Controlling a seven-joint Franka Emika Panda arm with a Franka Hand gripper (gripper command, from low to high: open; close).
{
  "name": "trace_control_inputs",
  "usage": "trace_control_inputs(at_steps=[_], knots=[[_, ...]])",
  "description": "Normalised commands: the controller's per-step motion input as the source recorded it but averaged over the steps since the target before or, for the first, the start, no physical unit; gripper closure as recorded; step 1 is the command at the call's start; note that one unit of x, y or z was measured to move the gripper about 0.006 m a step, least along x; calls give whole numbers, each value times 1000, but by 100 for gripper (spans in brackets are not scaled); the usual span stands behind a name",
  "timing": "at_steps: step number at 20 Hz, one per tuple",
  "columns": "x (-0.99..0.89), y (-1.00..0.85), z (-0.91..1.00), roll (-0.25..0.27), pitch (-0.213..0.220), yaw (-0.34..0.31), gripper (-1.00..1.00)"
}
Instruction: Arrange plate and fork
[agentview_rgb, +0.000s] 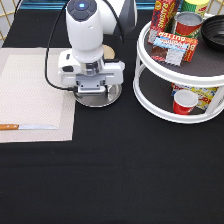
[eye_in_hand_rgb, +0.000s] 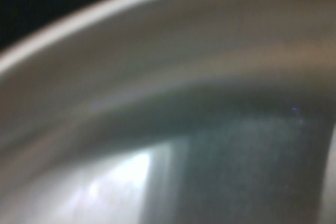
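- The gripper (agentview_rgb: 92, 96) sits low over the plate (agentview_rgb: 111, 96) — its grip state I cannot tell.
- Plate lies just beside the placemat (agentview_rgb: 30, 95), not on it — the fork is unseen.

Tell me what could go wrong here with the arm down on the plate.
The gripper sits low over the plate, whose shiny rim might slip or tip if pinched at the edge. The plate lies on the black cloth beside the placemat; dragging could catch the mat's edge. The knife lies on that mat and could be knocked.
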Motion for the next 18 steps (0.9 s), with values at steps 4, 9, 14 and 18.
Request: trace_control_inputs(at_steps=[4, 9, 14, 18], knots=[[292, -643, 138, 83, 11, 0, -100], [302, -755, 217, 85, 17, 0, -100], [357, -793, 155, 45, 15, 0, -100], [454, -824, 138, 58, 25, 0, -100]])
